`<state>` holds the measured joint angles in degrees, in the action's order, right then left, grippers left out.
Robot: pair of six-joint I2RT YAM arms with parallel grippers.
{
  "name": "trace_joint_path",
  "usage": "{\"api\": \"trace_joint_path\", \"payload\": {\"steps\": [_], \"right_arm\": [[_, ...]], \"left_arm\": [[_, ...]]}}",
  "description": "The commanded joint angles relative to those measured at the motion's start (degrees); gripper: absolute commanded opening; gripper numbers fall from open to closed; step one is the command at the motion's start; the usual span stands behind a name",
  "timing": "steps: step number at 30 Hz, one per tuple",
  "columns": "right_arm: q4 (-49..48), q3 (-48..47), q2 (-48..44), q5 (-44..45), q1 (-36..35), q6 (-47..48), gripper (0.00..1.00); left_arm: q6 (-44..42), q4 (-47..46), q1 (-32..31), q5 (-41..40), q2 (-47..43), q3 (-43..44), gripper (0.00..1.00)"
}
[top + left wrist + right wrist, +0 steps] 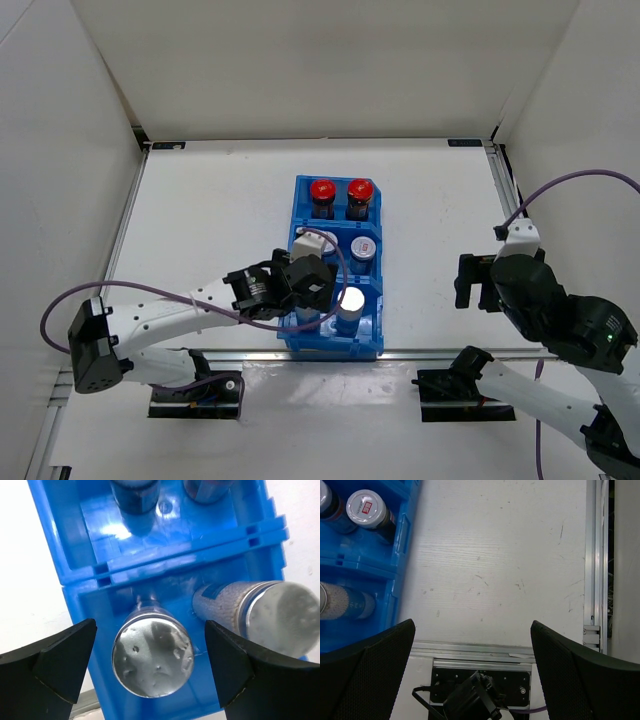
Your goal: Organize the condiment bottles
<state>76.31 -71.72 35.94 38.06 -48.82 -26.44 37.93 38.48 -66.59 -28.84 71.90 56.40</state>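
Observation:
The blue bin (372, 345) holds the bottles. Two brown red-capped bottles (322, 191) stand in its far compartment. One red-marked silver-capped bottle (363, 248) shows in the middle compartment, also in the right wrist view (366, 507); its partner is mostly hidden under my left wrist. A plain silver-topped bottle (350, 298) stands in the near compartment. My left gripper (305, 312) is open above that compartment, and its fingers (60, 662) straddle the other silver-topped bottle (152, 657) without touching it. The first one (285, 615) stands beside it. My right gripper (475, 282) is open and empty over bare table right of the bin.
The bin's divider wall (175, 555) separates the near and middle compartments. The table's metal front rail (480, 650) and the right arm's black base mount (475, 690) lie below my right gripper (472, 672). White walls enclose the table.

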Motion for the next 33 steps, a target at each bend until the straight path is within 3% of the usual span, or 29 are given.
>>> {"api": "trace_joint_path", "payload": {"steps": [1,6,9,12,13,16,19,25,33], "right_arm": [[-2.13,0.00,1.67,-1.33,-0.05,1.91,0.99],[-2.05,0.00,3.86,-1.42,-0.05,1.74,0.99],[-2.05,0.00,3.87,-1.41,-0.05,1.74,0.99],[-2.05,0.00,3.87,-1.41,-0.05,1.74,0.99],[-2.05,0.00,3.87,-1.41,-0.05,1.74,0.99],[-2.05,0.00,3.87,-2.03,-0.05,2.27,0.99],[-2.57,0.00,3.87,-2.64,-0.05,2.79,0.99],[-3.10,0.00,5.01,-3.17,-0.05,3.41,0.99],[-3.10,0.00,4.40,-3.17,-0.05,3.41,0.99]], "left_arm": [[-1.80,3.94,0.23,-4.02,-0.79,6.51,1.00],[-4.96,15.38,0.23,-11.40,-2.72,18.98,1.00],[-7.95,19.00,3.37,-18.77,-7.28,20.77,1.00],[-11.73,19.62,11.27,-20.38,-13.70,17.97,1.00],[-13.74,16.66,18.35,-18.99,-15.19,14.73,1.00],[-19.55,14.44,29.45,-14.85,-18.89,10.59,1.00],[-19.56,12.86,35.01,-13.44,-19.51,6.46,1.00],[-17.97,3.62,41.00,-12.75,-24.17,-4.19,1.00],[-18.77,0.81,43.65,-8.68,-26.02,-4.81,1.00]]}}
